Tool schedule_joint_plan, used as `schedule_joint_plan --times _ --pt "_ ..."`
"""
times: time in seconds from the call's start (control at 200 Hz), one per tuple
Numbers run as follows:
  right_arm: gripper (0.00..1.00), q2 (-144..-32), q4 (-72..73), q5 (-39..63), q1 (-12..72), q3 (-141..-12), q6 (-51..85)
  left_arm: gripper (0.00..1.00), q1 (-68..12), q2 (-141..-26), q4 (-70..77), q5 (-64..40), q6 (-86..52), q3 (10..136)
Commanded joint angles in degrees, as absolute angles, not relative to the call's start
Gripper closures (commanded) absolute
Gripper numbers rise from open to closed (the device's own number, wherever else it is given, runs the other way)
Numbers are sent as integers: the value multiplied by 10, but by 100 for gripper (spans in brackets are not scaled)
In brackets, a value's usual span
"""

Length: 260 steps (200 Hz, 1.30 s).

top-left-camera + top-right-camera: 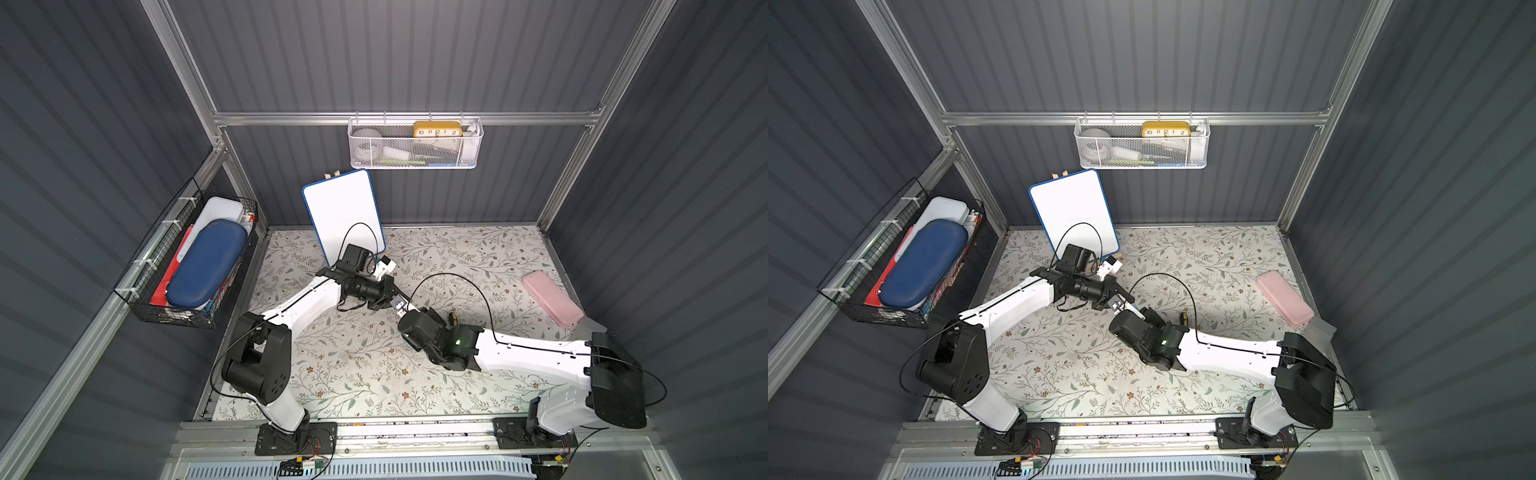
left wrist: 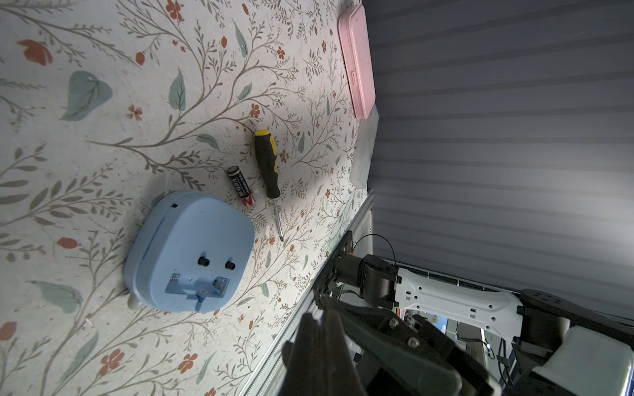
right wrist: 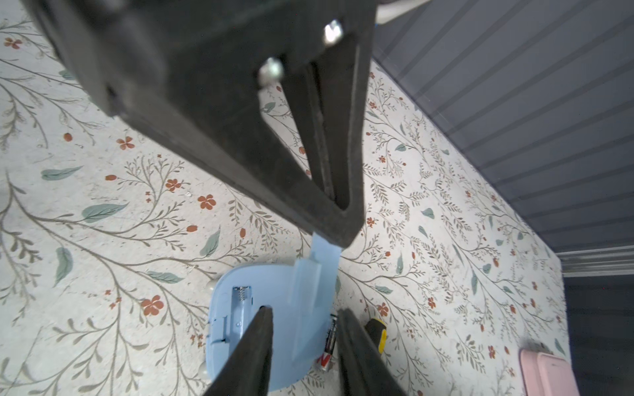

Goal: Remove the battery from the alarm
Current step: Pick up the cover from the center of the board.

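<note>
On the counter (image 1: 353,374), just right of the alarm (image 2: 192,250), the battery (image 2: 240,186) is seen lying free, parallel to the screwdriver (image 2: 267,168), beneath the spread right jaws; the blue cover (image 3: 326,255) is pinched in the left jaws.

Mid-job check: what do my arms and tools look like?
The left arm and right arm have white shells with black joints, each trailing a thin black cable. The left tool and right tool are matte black with tapered fingers. A green light marks the right wrist.
</note>
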State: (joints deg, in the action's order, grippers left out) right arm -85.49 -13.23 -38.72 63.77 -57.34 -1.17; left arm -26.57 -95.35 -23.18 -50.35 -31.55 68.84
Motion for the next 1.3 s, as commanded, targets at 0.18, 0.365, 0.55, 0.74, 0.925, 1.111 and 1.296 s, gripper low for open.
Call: schedule_joint_plan --times 0.18,0.365,0.55,0.74,0.925,1.111,1.296 --pt "78 -824 -92 -424 649 -562 -24 100 -261 -938 -217 -532 -329 673" --pt "88 -834 -91 -436 660 -562 -27 100 -261 -938 -202 -542 -341 663" --pt "100 -847 -89 -447 670 -569 -35 100 -261 -936 -201 -546 -345 661" --pt "100 -856 -88 -465 673 -571 -38 100 -260 -931 -197 -548 -348 658" --pt "100 -856 -85 -466 674 -571 -40 92 -259 -923 -189 -551 -352 652" --pt "100 -858 -85 -458 674 -571 -43 69 -258 -917 -190 -550 -352 649" --pt "100 -863 -87 -453 676 -570 -40 58 -256 -912 -182 -544 -357 649"
